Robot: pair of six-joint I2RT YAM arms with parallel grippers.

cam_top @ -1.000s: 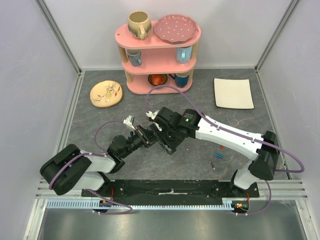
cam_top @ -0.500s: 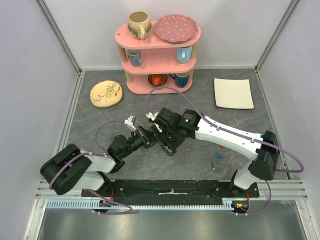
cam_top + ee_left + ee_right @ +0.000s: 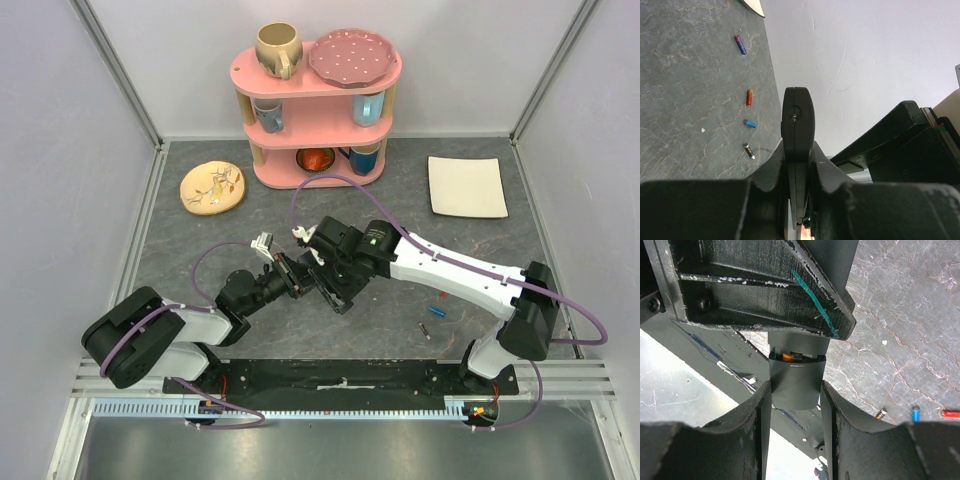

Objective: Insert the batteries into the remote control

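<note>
The black remote control [image 3: 334, 290] is held above the table between both grippers. My left gripper [image 3: 293, 278] is shut on it; in the left wrist view [image 3: 798, 152] the remote [image 3: 798, 120] stands edge-on between the fingers. My right gripper [image 3: 325, 265] closes on the remote's end cover [image 3: 796, 382], its fingers [image 3: 760, 430] against both sides. An orange battery [image 3: 787, 356] shows in the slot above the cover. Loose batteries lie on the table: red [image 3: 437, 296], blue [image 3: 438, 311], grey [image 3: 424, 330]. The left wrist view also shows a blue-purple one [image 3: 740, 44].
A pink shelf [image 3: 318, 100] with cups and a plate stands at the back. A painted dish [image 3: 212, 187] lies back left and a white square plate [image 3: 467, 185] back right. Side walls enclose the grey table.
Both grippers and the remote have shifted very slightly; the grips are unchanged.
</note>
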